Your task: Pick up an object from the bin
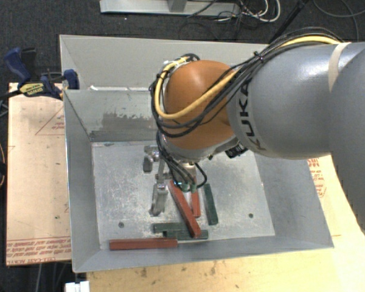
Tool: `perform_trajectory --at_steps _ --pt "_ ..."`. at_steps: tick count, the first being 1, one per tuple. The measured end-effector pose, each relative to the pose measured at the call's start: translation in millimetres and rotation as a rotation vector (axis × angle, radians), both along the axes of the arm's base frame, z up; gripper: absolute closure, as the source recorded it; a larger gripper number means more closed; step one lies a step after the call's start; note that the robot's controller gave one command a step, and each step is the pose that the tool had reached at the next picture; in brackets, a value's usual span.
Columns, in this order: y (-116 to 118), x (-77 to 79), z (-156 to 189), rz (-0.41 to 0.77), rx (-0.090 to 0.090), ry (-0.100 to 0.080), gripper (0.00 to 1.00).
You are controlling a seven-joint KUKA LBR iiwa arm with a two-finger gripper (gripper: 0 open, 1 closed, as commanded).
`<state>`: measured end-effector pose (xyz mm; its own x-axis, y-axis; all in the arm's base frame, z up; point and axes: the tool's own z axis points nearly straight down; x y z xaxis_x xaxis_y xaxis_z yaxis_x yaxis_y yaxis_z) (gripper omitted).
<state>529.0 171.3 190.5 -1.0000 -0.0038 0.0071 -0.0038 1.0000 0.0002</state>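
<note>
A grey arm reaches in from the right, and its orange cover hides much of the bin. Below it the gripper points down at the centre of the frame. I cannot tell whether it is open or closed. Just to its right lies a slanted red stick among green sticks.

Arm from right (orange wrist cover), tool low.
</note>
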Motion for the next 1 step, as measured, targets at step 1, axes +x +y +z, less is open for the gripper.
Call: perform_trajectory --at_steps 1 --pt "-0.8 1.9 4.0 -0.003 0.001 -0.007 0.0"
